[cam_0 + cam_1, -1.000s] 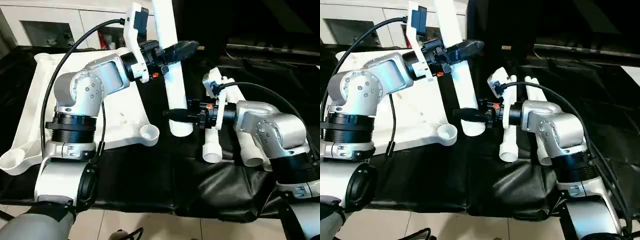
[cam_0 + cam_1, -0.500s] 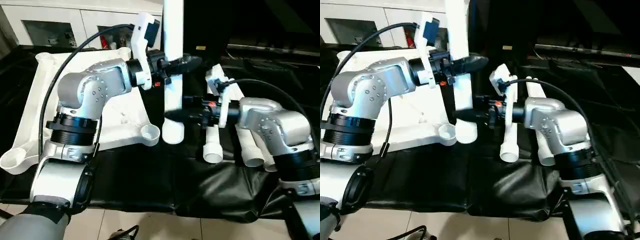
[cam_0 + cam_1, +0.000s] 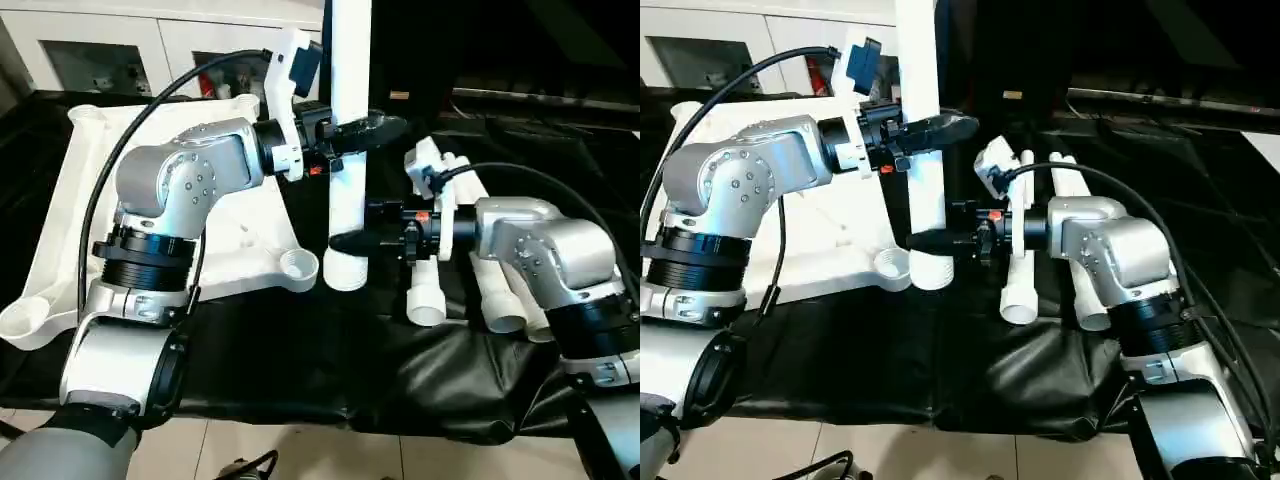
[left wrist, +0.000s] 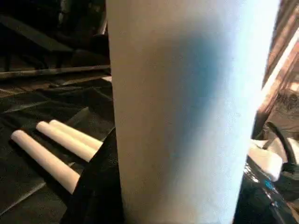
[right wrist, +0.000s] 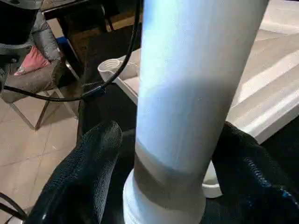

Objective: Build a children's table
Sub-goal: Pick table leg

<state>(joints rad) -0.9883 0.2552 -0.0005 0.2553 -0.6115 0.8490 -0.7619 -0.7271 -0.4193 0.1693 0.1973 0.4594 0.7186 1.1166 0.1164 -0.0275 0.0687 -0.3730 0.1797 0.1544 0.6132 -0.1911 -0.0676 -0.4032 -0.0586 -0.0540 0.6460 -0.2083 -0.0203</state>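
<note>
1. Left hand (image 3: 362, 127), in the upper middle of the left eye view, is clamping its black fingers around an upright white leg (image 3: 348, 150).
2. That leg is standing nearly vertical, running off the top edge of the frame, with its flared end (image 3: 346, 270) hanging low at centre, just beside the tabletop's round corner socket (image 3: 298, 265).
3. Right hand (image 3: 352, 226), reaching in from the right at mid-frame, is sitting with its fingers spread to either side of the same leg just above the flare; a gap is showing beside the tube in the right wrist view, so it is not gripping.
4. White tabletop (image 3: 250, 215) is lying underside up on the left of the frame, on the black-covered surface (image 3: 330, 350).
5. Spare legs (image 3: 432, 285) are lying side by side at the right, partly behind the right forearm.
</note>
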